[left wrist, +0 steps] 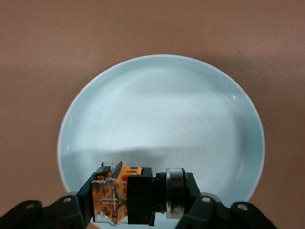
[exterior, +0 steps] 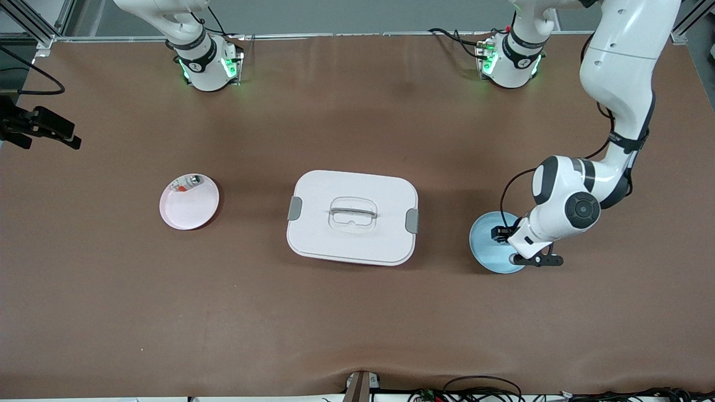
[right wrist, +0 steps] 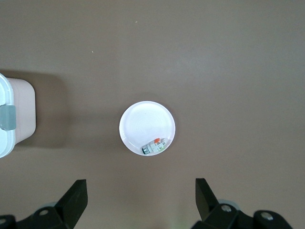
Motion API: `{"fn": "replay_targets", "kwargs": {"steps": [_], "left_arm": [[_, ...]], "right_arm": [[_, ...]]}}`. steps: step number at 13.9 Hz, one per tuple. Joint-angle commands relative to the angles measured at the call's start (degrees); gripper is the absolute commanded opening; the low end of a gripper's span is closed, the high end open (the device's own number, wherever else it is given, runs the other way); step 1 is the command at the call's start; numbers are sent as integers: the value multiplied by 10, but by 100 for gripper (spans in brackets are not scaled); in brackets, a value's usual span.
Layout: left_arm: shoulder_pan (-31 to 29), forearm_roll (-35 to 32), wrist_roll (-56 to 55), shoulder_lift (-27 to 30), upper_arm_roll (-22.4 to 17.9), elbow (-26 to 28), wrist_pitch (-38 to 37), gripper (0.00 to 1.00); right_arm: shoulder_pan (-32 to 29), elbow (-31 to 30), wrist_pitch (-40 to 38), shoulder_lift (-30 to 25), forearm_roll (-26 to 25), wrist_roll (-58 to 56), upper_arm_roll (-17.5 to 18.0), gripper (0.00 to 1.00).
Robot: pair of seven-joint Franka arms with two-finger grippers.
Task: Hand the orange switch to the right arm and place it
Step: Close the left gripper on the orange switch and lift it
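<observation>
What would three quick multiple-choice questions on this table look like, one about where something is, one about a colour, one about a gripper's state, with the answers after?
1. Where is the left gripper?
A. over the blue plate
B. over the white lidded box
C. over the pink plate

2. What colour is the plate that holds the small whitish part?
A. blue
B. pink
C. green

3. What state is the left gripper in?
A. open and holding nothing
B. shut on the white box's handle
C. shut on the orange switch

Answers:
1. A, the front view shows the left arm's hand over the blue plate's rim.
2. B, the part lies on the pink plate toward the right arm's end of the table.
3. C, the left wrist view shows the switch clamped between its fingers, over the blue plate.
</observation>
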State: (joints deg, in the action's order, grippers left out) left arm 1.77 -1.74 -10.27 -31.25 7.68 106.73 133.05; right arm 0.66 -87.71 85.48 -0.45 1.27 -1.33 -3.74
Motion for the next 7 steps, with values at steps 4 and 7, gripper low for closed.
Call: {"fn": "replay_targets", "kwargs": {"steps": [4, 7], "left_arm": [[-5, 56, -80, 108, 16, -25, -156, 28], [-5, 102, -149, 130, 16, -93, -257, 27]], "right_arm": [[-4, -6, -4, -9, 2, 3, -2, 100], [-4, -5, 1, -9, 1, 2, -3, 100]]}}
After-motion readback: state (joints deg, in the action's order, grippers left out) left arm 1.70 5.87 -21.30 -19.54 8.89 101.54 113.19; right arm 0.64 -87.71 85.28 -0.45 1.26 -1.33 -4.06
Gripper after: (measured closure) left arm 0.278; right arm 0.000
